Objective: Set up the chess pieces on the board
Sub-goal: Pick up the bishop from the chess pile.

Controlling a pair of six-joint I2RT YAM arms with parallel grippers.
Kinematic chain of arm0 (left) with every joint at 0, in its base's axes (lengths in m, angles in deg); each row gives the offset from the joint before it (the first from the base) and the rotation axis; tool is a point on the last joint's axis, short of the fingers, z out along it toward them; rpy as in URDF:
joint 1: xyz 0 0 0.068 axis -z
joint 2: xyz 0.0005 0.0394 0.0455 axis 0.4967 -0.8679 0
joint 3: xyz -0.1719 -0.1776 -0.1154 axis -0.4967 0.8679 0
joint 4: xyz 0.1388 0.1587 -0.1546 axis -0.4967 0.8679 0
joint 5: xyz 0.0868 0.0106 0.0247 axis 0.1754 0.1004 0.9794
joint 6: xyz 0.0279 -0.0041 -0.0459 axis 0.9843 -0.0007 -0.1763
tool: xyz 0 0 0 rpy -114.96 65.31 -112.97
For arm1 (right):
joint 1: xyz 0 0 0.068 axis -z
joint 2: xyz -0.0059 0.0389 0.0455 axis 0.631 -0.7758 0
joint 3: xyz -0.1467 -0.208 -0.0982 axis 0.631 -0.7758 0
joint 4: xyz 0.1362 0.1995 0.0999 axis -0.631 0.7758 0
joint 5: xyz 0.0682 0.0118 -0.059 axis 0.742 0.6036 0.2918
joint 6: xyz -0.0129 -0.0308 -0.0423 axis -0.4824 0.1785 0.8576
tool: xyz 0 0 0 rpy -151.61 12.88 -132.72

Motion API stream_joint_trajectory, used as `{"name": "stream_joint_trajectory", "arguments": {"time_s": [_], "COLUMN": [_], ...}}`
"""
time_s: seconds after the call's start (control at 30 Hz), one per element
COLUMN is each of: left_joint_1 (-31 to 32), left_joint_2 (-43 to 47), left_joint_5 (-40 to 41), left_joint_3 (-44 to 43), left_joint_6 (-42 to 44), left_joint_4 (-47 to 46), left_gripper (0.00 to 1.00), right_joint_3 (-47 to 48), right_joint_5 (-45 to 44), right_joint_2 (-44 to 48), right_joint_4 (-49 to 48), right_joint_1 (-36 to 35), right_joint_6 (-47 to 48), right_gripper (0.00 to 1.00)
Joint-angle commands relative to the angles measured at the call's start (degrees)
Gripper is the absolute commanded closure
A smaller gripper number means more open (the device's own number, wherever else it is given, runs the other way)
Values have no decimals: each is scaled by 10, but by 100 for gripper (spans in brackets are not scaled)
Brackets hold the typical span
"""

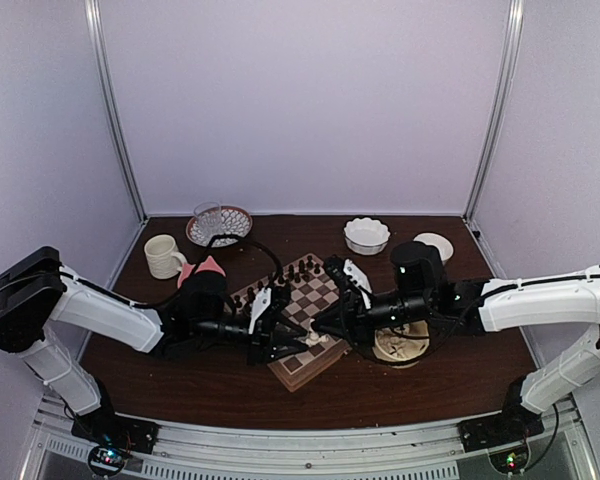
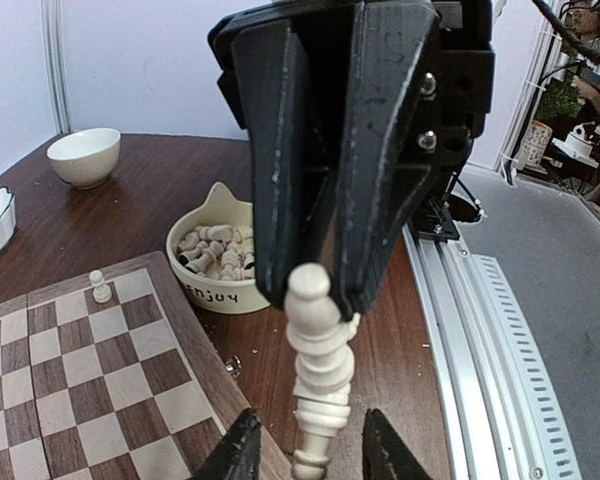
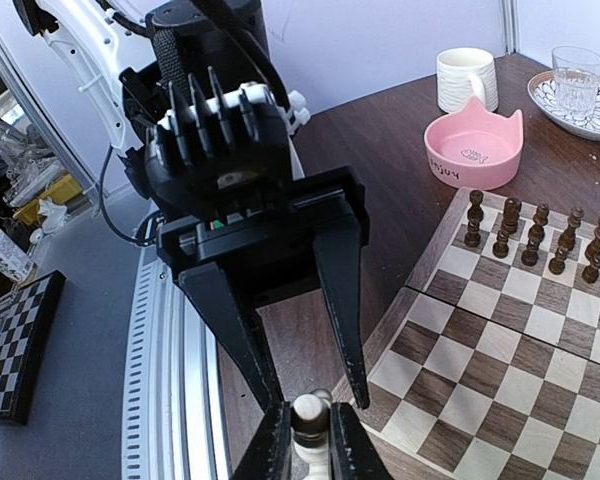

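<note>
About half done: one cream pawn (image 2: 100, 288) stands near the board's (image 2: 75, 385) corner; right gripper (image 3: 310, 432) pinches another piece (image 2: 318, 365), left gripper's (image 2: 313, 452) jaws spread round it.

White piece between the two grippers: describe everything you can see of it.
The white piece is a tall, cream, wood-looking turned figure with a rounded head and ringed collars. It hangs in the air beside the board edge. The right gripper pinches its head; the left gripper straddles its base, jaws apart, with gaps either side. Nothing else touches it.
</note>
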Motion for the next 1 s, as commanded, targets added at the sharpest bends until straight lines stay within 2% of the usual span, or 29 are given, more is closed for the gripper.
{"name": "stream_joint_trajectory", "arguments": {"time_s": [0.0, 0.33, 0.6, 0.7, 0.8, 0.97], "left_joint_1": [5, 6, 7, 8, 9, 10], "left_joint_2": [-10, -16, -18, -18, -17, -16], "left_joint_5": [-12, -7, -12, -14, -17, -4], "left_joint_3": [-20, -29, -36, -39, -44, -48], "left_joint_6": [12, 18, 27, 30, 36, 37], "left_joint_4": [-11, 9, 24, 27, 43, 54], "left_gripper": [63, 62, 72, 80, 97, 100], "right_joint_3": [10, 5, 2, 1, 0, 1], "right_joint_5": [0, -14, -18, -21, -31, -95], "right_joint_2": [4, 18, 23, 25, 26, 31], "right_joint_4": [-9, -6, -7, -7, -6, 11], "right_joint_1": [-5, -5, -5, -5, -5, -5], "right_joint_6": [4, 6, 6, 6, 7, 7], "right_gripper": [87, 87, 88, 88, 88, 88]}}
